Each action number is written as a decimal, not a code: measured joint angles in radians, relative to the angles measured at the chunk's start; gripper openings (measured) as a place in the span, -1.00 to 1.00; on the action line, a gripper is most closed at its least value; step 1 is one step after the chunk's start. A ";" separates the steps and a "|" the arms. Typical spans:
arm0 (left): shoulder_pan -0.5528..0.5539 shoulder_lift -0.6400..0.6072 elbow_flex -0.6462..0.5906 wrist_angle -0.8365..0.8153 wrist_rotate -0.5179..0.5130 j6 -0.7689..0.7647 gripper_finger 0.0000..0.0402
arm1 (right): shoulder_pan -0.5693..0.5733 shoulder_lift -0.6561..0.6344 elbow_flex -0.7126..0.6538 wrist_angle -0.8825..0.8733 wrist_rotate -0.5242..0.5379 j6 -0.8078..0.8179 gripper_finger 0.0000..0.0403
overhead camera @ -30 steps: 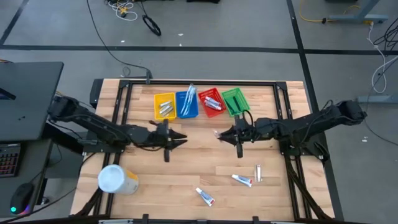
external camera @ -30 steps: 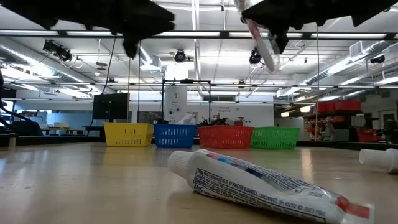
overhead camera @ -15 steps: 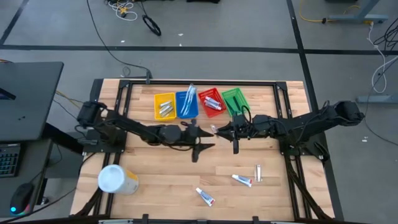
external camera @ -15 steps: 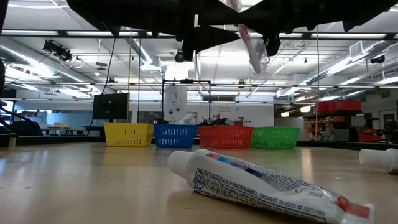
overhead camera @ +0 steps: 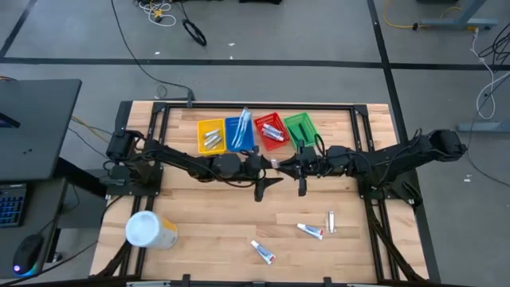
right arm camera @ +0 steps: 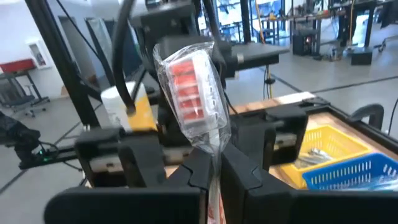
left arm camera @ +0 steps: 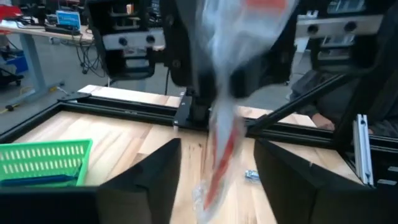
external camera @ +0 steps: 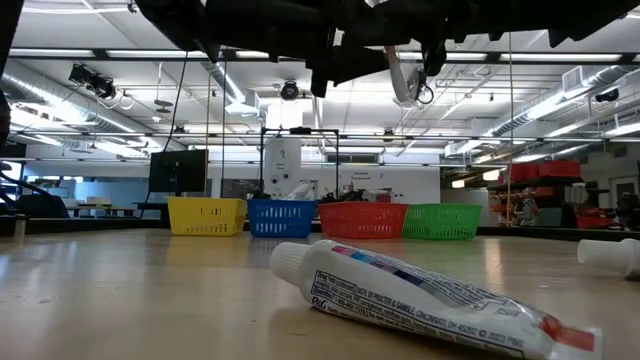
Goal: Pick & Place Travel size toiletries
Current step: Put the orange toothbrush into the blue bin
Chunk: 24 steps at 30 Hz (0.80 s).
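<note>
The right gripper (right arm camera: 214,171) pinches a wrapped toothbrush (right arm camera: 194,93) mid-air over the surface (overhead camera: 223,207); the left gripper (left arm camera: 214,171), spread wide, faces it. Four baskets hold several items; three tubes (overhead camera: 311,230) lie unsorted.

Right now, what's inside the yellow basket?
The yellow basket holds a few small silvery sachets, seen from above. In the low view its wall hides them, and whether anything lies under them cannot be seen.
</note>
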 joint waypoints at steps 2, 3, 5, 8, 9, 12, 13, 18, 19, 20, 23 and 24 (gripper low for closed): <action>0.007 0.000 0.000 0.006 0.000 0.001 -0.06 | -0.004 0.000 0.000 0.011 0.000 0.000 -0.90; 0.010 0.000 0.000 0.009 0.000 0.002 -0.12 | -0.006 0.000 0.000 0.013 0.000 0.000 -0.90; 0.016 0.000 0.000 0.009 0.000 0.002 -0.25 | -0.012 0.000 0.000 0.015 0.001 0.000 -0.90; 0.026 0.000 0.000 0.010 0.000 0.001 -0.47 | -0.022 0.000 0.000 0.013 0.002 0.000 -0.89; 0.028 0.000 0.000 0.010 0.000 -0.002 -0.54 | -0.024 0.001 0.000 0.014 0.003 0.000 -0.89; 0.037 0.000 0.000 0.008 0.007 -0.028 -0.77 | -0.030 0.003 0.000 0.011 0.007 -0.002 -0.89; 0.040 0.000 0.000 0.007 0.007 -0.030 -0.83 | -0.033 0.003 0.000 0.009 0.006 0.001 -0.88; 0.050 0.000 -0.002 -0.004 0.043 -0.053 -0.87 | -0.047 0.004 0.000 -0.011 0.001 0.000 -0.78; 0.050 0.000 -0.002 -0.008 0.036 -0.061 -0.85 | -0.050 0.005 0.000 -0.018 -0.001 0.000 -0.75; 0.049 0.000 -0.002 -0.017 0.026 -0.076 -0.83 | -0.051 0.005 0.000 -0.028 -0.001 0.000 -0.71; 0.052 0.000 -0.002 -0.063 0.010 -0.099 -0.79 | -0.055 0.005 0.000 -0.064 -0.001 0.000 -0.62; 0.054 0.000 -0.002 -0.075 0.009 -0.104 -0.80 | -0.057 0.005 0.000 -0.079 0.000 0.004 -0.59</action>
